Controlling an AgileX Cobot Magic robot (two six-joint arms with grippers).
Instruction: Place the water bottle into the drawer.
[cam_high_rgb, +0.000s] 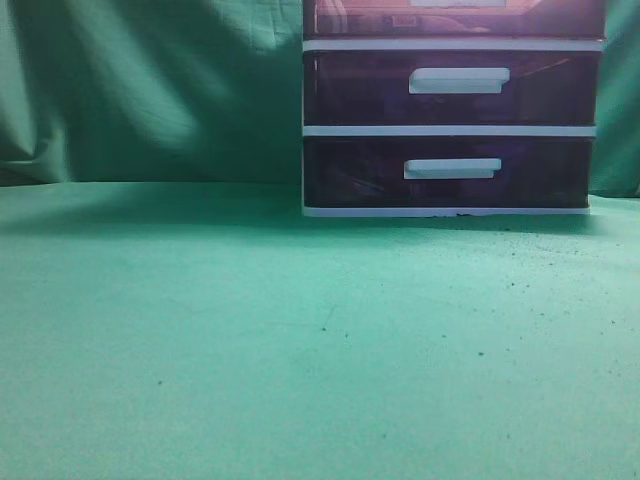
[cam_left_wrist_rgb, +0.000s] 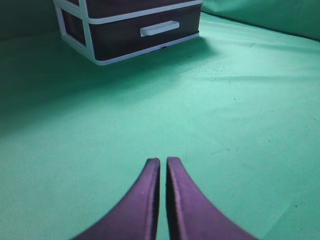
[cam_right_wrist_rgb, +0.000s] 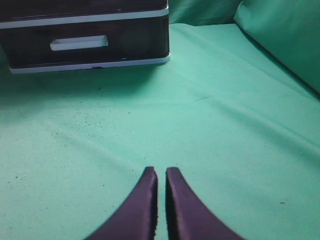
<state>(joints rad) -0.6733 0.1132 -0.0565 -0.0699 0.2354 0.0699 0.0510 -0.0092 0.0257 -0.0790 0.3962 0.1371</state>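
Both grippers, left and right, were closed and empty, well short of the drawer.

no readable text, labels, brands or numbers anywhere

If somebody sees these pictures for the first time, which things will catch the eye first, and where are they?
The dark purple-brown drawer stack with its white frame stands out first, at the back right of the green cloth; the top drawer is cut off by the picture's upper edge. Its drawers look shut. In each wrist view a closed gripper, left gripper and right gripper, points over bare cloth toward the stack. No water bottle shows anywhere.
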